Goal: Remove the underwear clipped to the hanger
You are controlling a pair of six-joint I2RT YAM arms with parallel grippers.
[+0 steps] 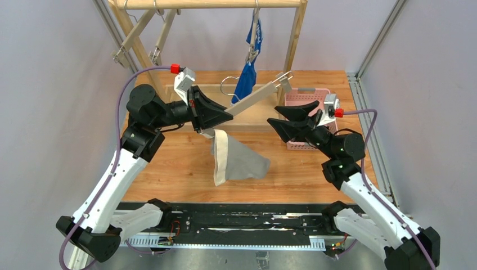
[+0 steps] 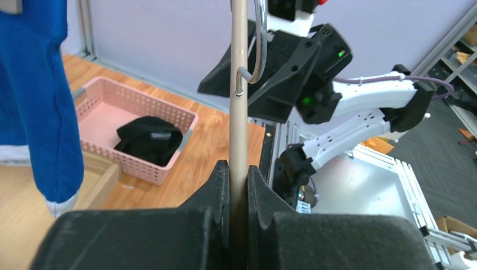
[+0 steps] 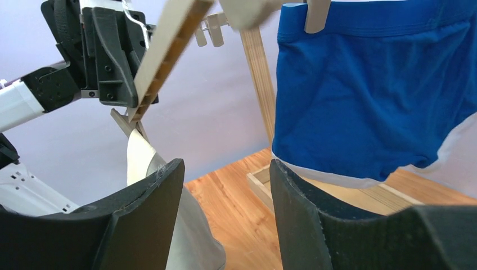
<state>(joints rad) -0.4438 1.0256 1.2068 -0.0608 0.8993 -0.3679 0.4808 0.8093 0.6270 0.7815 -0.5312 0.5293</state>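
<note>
Underwear, three pieces.

Grey brief (image 1: 241, 160): clipped by its pale waistband to the low end of the hanger (image 1: 256, 97). Your left gripper (image 1: 228, 117) holds that hanger tilted above the table (image 1: 174, 169), and the cloth droops free beneath it.

Blue brief (image 1: 248, 73), white trim: hangs from a clip under the top rail of the wooden rack (image 1: 296, 39) at the back of the table.

Black brief (image 2: 149, 139): lies crumpled inside the pink basket (image 2: 143, 169) on the right side of the table.

Left gripper: your jaws are clenched on the hanger's wooden bar, with the wire hook just beyond them.

Right gripper (image 1: 274, 114): your jaws stand apart with nothing between them, just beside the hanger's raised end and its clip. In its wrist view you see the grey cloth next to one finger and the blue brief beyond the other.

Two more hangers (image 1: 140, 39) hang slanted at the rack's left end.
</note>
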